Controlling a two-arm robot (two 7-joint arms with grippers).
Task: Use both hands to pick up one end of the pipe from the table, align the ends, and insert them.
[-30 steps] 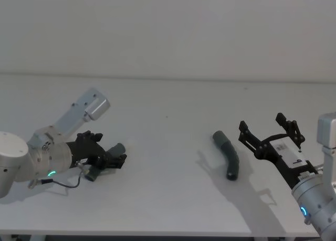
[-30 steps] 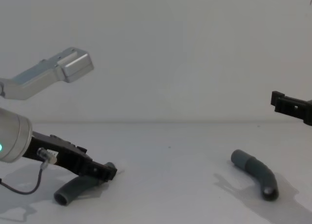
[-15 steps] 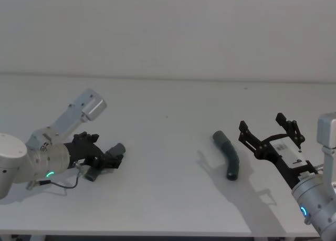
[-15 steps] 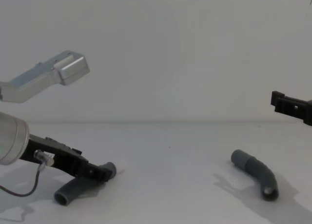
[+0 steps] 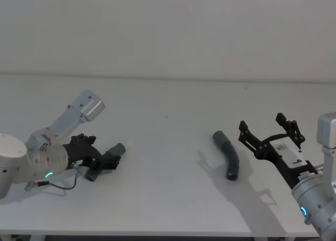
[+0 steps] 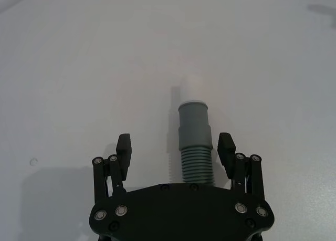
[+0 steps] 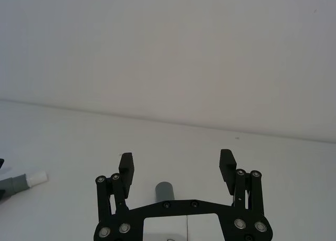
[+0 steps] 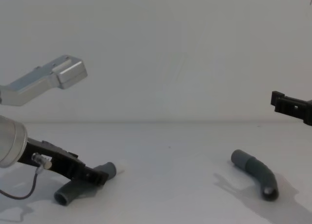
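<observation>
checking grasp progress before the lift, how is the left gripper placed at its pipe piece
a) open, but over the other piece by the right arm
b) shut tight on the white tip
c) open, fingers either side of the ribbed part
C: the left wrist view shows the left gripper open, one finger each side of the ribbed part of the pipe piece, with gaps.

Black with silver screw heads (image 6: 121,210): left tool (image 6: 175,142), right tool (image 7: 176,159). Dark grey, ribbed mid-band, smooth paler cuff: hose piece at left tool (image 6: 195,141); its tip (image 6: 193,88) white. Dark grey: hose piece beside right tool (image 5: 229,157). Plain matte white: counter (image 5: 168,146).
</observation>
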